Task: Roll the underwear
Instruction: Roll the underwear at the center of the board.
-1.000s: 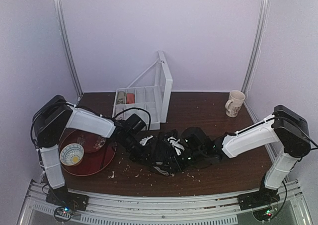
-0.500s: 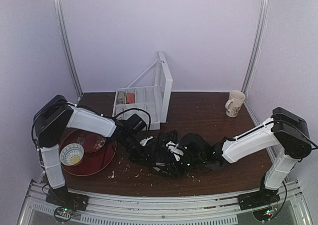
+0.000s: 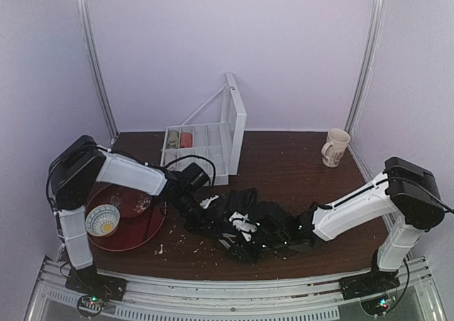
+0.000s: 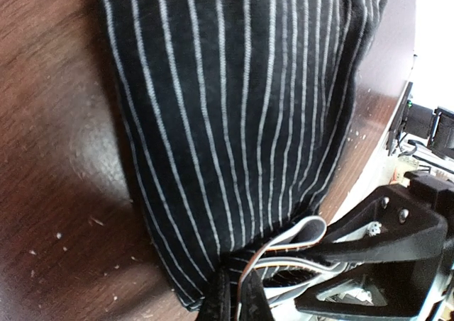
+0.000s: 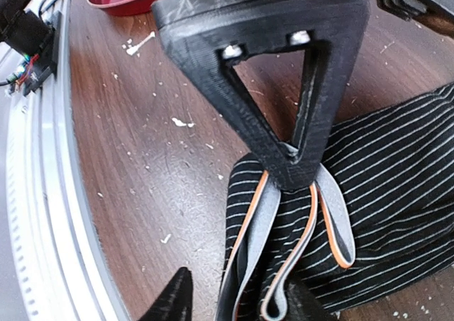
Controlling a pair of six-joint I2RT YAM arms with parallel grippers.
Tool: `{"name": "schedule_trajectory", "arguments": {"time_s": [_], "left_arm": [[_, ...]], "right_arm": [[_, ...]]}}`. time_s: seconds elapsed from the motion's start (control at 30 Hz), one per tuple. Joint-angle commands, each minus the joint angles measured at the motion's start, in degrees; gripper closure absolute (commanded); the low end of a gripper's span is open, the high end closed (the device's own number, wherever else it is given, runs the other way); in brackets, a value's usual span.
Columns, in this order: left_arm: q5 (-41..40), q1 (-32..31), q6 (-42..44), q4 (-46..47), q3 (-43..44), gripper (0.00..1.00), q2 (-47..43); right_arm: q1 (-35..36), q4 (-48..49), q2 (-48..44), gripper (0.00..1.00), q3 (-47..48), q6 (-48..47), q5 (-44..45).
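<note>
The underwear (image 3: 234, 211) is a bunched black pinstriped garment with a grey, orange-edged waistband, lying at the middle of the table. In the left wrist view its striped fabric (image 4: 241, 108) runs down the middle of the frame. My left gripper (image 3: 211, 217) (image 4: 237, 300) is shut, pinching the fabric and waistband at the garment's edge. In the right wrist view the waistband (image 5: 298, 229) hangs in folds from the left gripper's black fingers (image 5: 284, 87). My right gripper (image 3: 261, 234) (image 5: 241, 303) is open, its two fingertips standing on either side of the folded waistband, low over the table.
A red tray (image 3: 145, 232) with a white bowl (image 3: 103, 220) lies at the near left. A clear compartment box (image 3: 206, 147) with its lid raised stands at the back. A mug (image 3: 335, 147) stands at the back right. Pale crumbs dot the table near the metal front rail (image 3: 234, 293).
My right gripper has moved left and nearer along the garment, up to the left gripper's hold. The underwear has bunched and shifted slightly nearer. The left gripper keeps its pinch.
</note>
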Motion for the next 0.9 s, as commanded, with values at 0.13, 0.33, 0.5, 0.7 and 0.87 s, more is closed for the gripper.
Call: {"name": "schedule_trajectory", "arguments": {"time_s": [0.13,0.33,0.5,0.7,0.87], "left_arm": [[-3.16,-0.31,-0.42,-4.39,-0.73,1.00,2.79],[-2.94,-0.27,-0.35,-4.40,-0.82,1.00,2.67],[-2.96,-0.27,-0.19,-4.62,-0.78,1.00,2.42],[-3.97,-0.31,0.11,-5.97,0.35,0.96,1.01],[-5.38,0.68,0.22,-7.00,0.99,0.82,-2.22]], "right_arm": [[3.11,-4.59,2.01,0.72,2.52,-3.19,8.56],[3.13,-4.72,2.34,0.90,2.20,-3.24,10.49],[3.06,-3.65,1.85,1.00,1.27,-1.71,10.89],[-0.66,-1.50,2.72,1.00,0.72,2.49,0.26],[-4.20,2.67,3.65,1.00,-0.78,8.21,-8.05]]}}
